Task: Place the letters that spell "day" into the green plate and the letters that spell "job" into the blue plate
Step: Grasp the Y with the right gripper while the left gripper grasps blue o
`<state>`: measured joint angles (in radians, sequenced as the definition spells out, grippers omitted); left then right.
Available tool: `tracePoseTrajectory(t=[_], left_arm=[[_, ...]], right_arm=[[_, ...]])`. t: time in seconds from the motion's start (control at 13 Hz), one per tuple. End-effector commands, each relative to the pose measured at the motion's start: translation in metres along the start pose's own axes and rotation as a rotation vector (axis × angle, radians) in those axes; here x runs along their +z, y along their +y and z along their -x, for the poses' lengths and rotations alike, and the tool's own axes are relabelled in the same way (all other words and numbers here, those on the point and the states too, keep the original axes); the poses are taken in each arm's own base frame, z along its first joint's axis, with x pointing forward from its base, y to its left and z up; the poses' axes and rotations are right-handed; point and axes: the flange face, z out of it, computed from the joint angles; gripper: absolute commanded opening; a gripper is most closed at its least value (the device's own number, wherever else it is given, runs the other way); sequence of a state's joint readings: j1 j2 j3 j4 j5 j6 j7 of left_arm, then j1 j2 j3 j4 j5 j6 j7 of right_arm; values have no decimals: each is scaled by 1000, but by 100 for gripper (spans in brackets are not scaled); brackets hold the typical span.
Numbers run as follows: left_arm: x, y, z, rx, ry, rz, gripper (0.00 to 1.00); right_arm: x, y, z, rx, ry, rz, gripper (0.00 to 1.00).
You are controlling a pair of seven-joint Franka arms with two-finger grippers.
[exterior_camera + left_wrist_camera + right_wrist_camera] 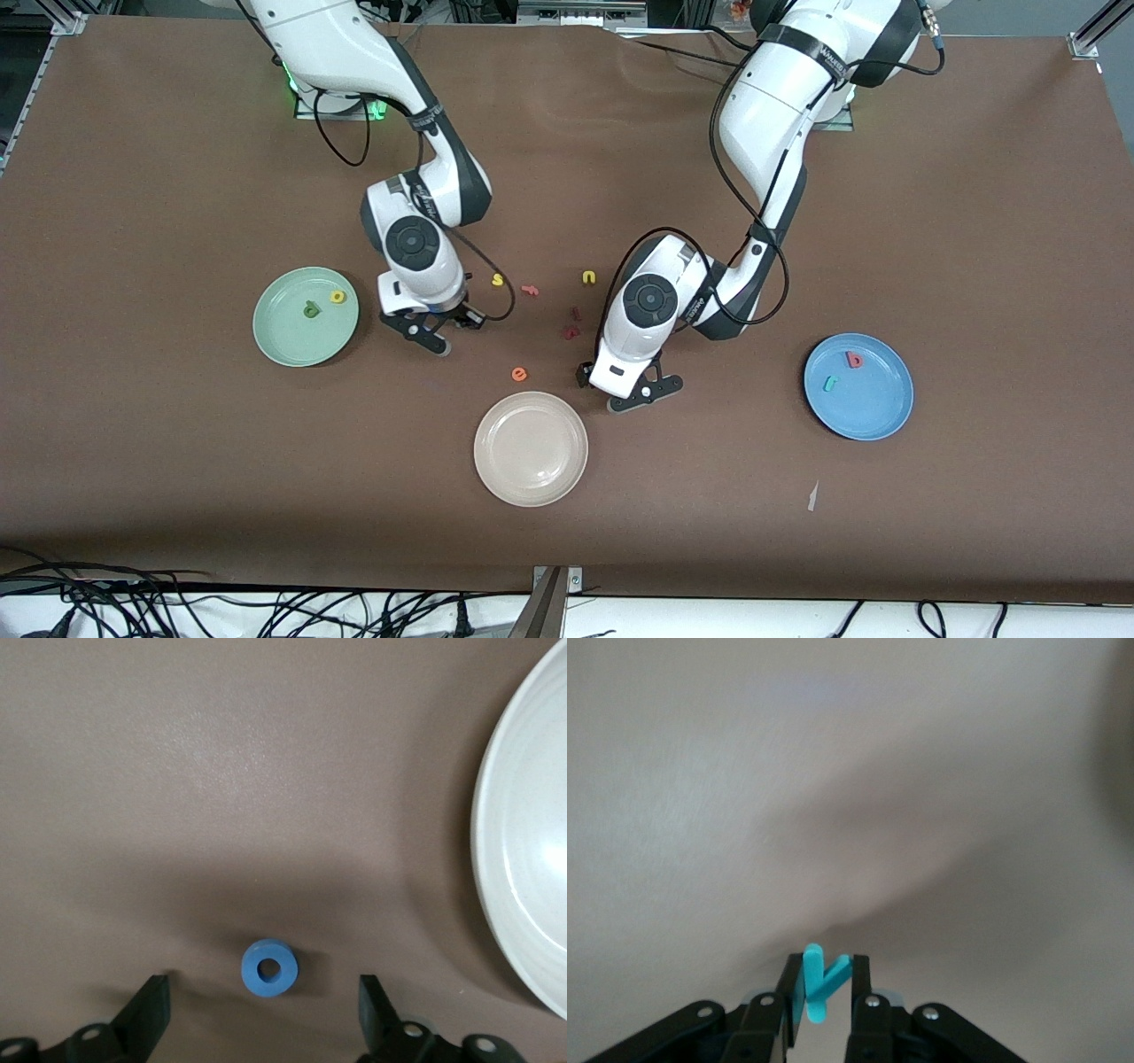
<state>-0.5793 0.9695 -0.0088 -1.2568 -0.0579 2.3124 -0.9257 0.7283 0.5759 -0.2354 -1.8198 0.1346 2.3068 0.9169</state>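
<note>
The teal y (819, 988) is pinched between the jaws of my right gripper (822, 973), which is shut on it. That gripper (438, 330) hangs over the bare table beside the green plate (282, 341). In the plate lie the dark green d (311, 309) and the yellow a (337, 297). My left gripper (264, 988) is open and low over the table, one finger on each side of the blue o (270, 968), touching neither. In the front view this gripper (631, 390) hides the o. The blue plate (873, 409) holds the pink-red b (854, 359) and the teal j (830, 383).
A cream-white plate (531, 478) sits close to the left gripper, nearer the front camera; its rim (496, 904) shows in the left wrist view. Between the arms lie a yellow s (498, 280), a pink letter (530, 289), a yellow u (588, 277), two dark red letters (572, 322) and an orange e (519, 374).
</note>
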Motion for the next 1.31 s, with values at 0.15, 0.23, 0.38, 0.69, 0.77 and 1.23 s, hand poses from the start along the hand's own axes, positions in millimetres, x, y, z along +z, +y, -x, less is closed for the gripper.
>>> tracePoseTrajectory(t=[0.15, 0.23, 0.38, 0.69, 0.77, 1.23], left_arm=[[5, 8, 5, 19, 25, -22, 62], [5, 7, 5, 19, 25, -24, 58], [6, 7, 5, 21, 29, -29, 53], [10, 6, 6, 24, 34, -40, 38], [10, 6, 6, 24, 34, -40, 34], [10, 5, 5, 47, 53, -57, 21]], right_arm=[[-60, 90, -74, -199, -53, 87, 3], [-61, 120, -92, -259, -57, 82, 3], [-59, 155, -113, -318, -58, 80, 3], [-18, 222, -146, -420, 13, 69, 3], [-11, 228, -146, -419, 14, 74, 3], [7, 238, -149, -407, 7, 91, 100]])
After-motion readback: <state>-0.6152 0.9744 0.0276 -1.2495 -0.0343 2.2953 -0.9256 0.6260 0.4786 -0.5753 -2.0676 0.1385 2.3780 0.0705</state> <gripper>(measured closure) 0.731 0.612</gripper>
